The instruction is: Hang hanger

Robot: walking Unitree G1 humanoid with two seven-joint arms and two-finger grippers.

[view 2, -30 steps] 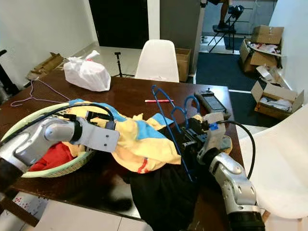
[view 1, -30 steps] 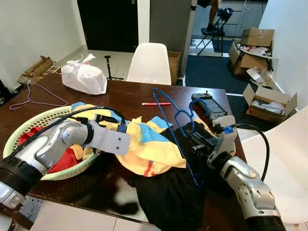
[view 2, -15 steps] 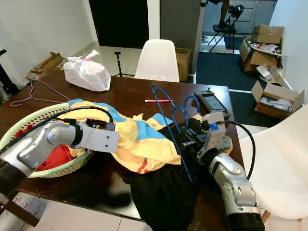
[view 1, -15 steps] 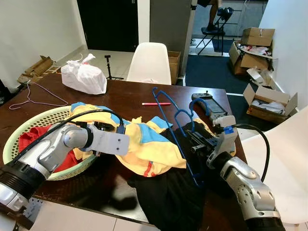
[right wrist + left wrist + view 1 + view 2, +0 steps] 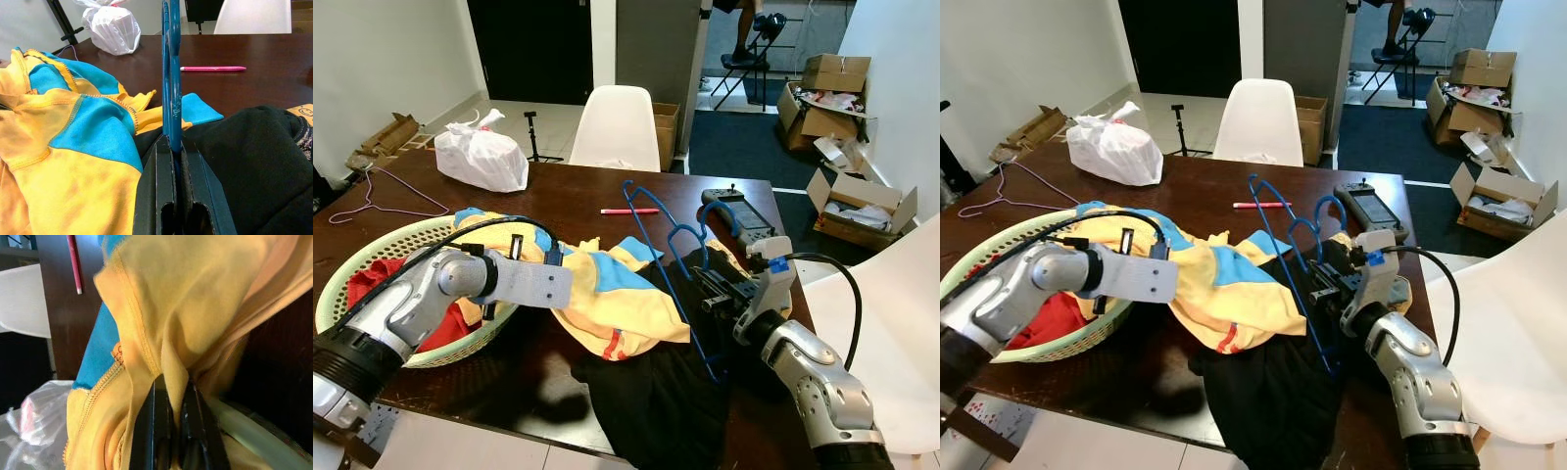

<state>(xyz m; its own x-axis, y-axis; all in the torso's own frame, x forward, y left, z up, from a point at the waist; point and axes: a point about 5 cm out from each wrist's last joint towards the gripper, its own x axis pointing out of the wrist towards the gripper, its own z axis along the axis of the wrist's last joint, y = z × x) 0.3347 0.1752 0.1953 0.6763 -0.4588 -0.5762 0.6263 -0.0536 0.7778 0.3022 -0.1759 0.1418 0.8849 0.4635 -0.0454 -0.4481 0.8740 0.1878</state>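
Note:
A blue hanger [image 5: 658,253] stands upright on the dark table [image 5: 578,196], hook [image 5: 690,236] to the right. My right gripper [image 5: 712,293] is shut on it near the hook, over a black garment [image 5: 656,392]. The right wrist view shows the hanger [image 5: 170,73] clamped between the fingers [image 5: 156,191]. A yellow and blue garment [image 5: 617,299] drapes from the green basket [image 5: 367,257] across the table. My left gripper [image 5: 170,399] is shut on a yellow fold of it at the basket rim, where its wrist [image 5: 524,282] lies.
Red clothes lie in the basket. A white plastic bag [image 5: 481,157], a thin purple hanger [image 5: 382,204], a pink pen [image 5: 629,211] and a black device [image 5: 736,213] are on the table. White chairs stand behind [image 5: 619,127] and at right [image 5: 891,323]. Cardboard boxes line the right wall.
My left wrist has shifted a little up and to the left with the yellow fabric still in its grip. The right arm and the hanger have not moved.

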